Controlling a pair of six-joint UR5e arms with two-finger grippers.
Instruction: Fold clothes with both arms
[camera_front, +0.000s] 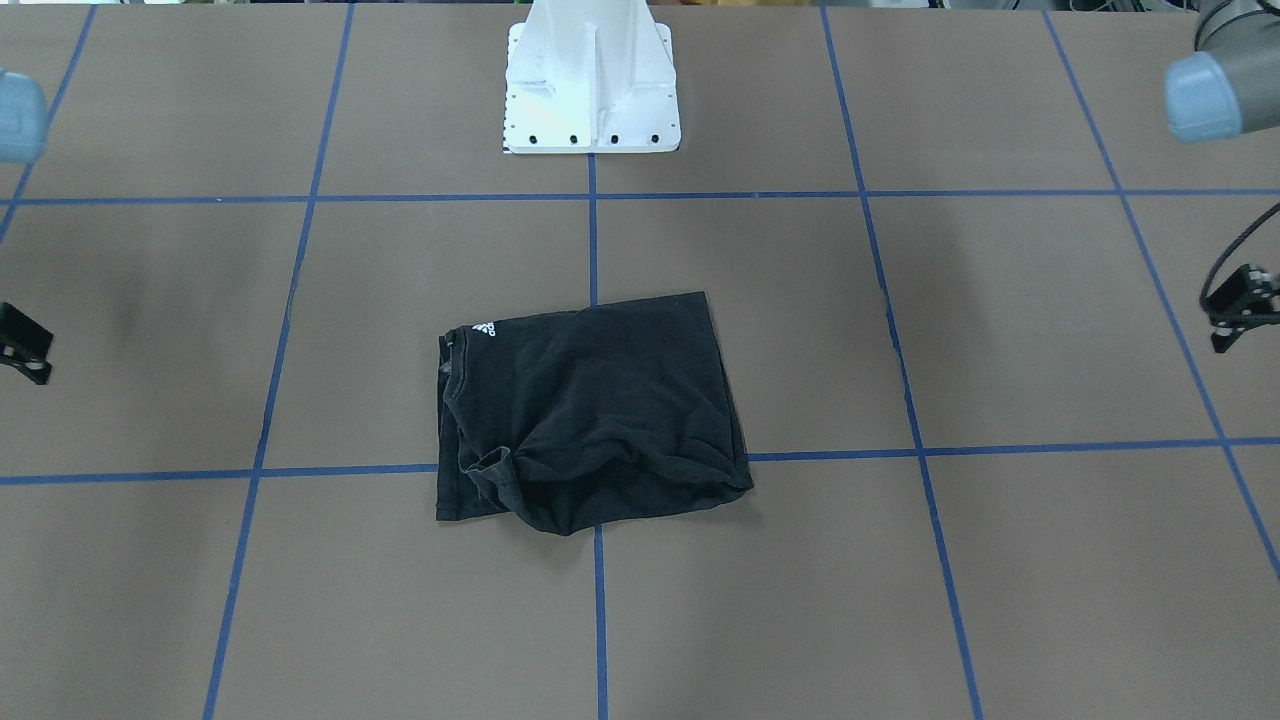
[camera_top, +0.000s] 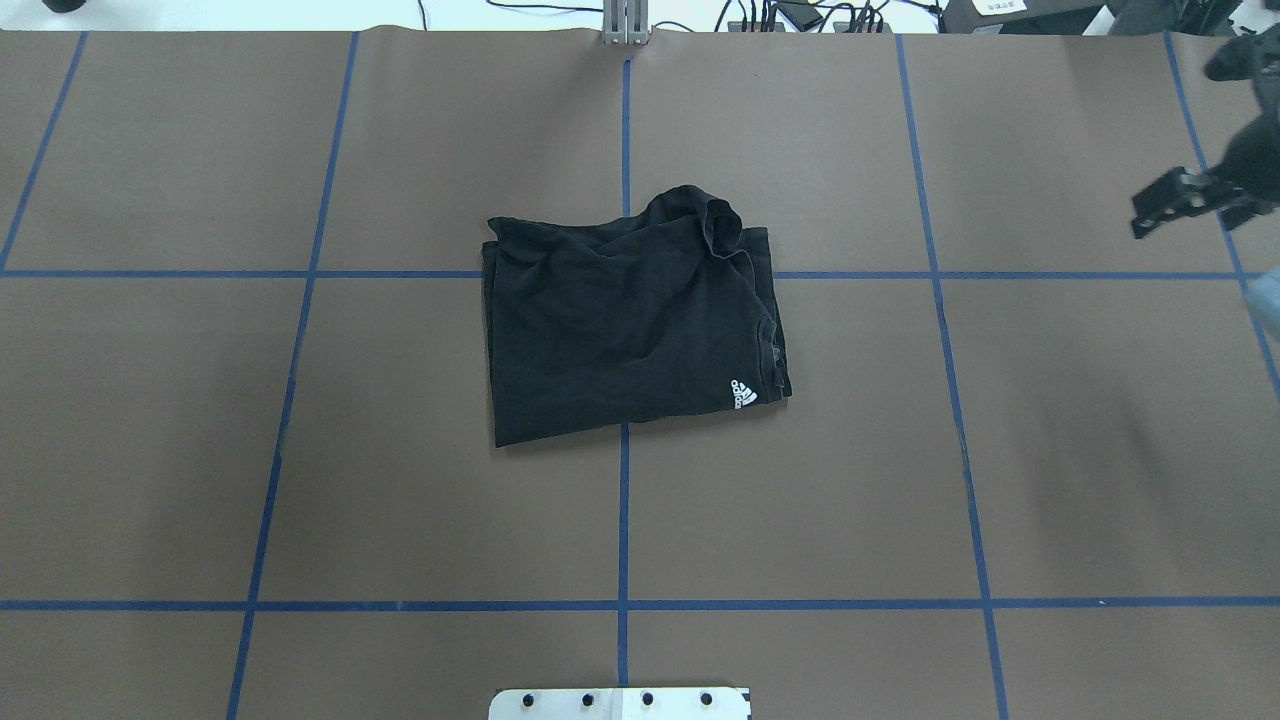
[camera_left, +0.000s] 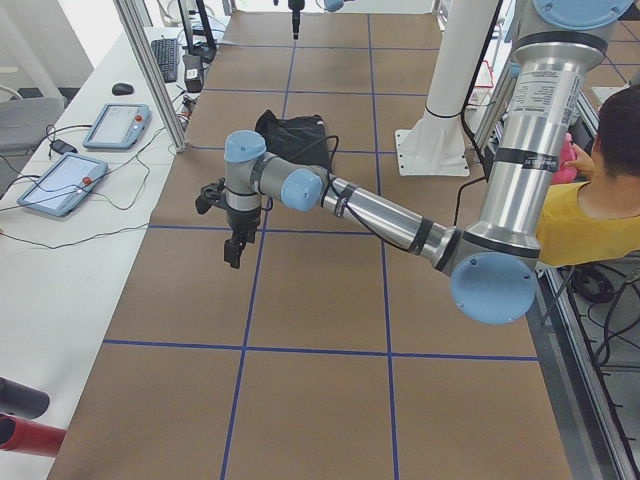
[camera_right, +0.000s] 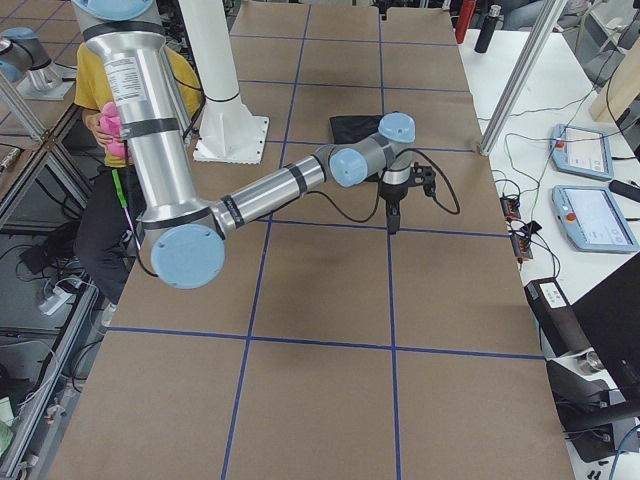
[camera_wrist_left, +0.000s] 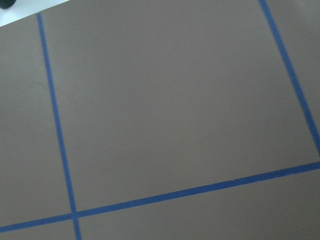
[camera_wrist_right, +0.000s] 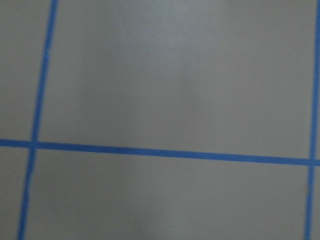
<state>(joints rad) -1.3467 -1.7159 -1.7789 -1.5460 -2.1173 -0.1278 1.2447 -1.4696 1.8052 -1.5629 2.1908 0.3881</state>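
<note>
The black T-shirt lies folded into a rough rectangle at the middle of the table, with a small white logo at one corner and bunched fabric along its far edge. Neither arm touches it. My left gripper hangs over bare table far out on my left. Far out on the opposite side my right gripper hangs the same way. Both hold nothing, and I cannot tell how their jaws stand. The wrist views show only brown table and blue tape, save for a strip of white bench and a black object in a corner of the left one.
The white pedestal base stands at the robot's edge of the table. A person in a yellow shirt sits behind the robot. Control tablets and cables lie on the white bench past the far edge.
</note>
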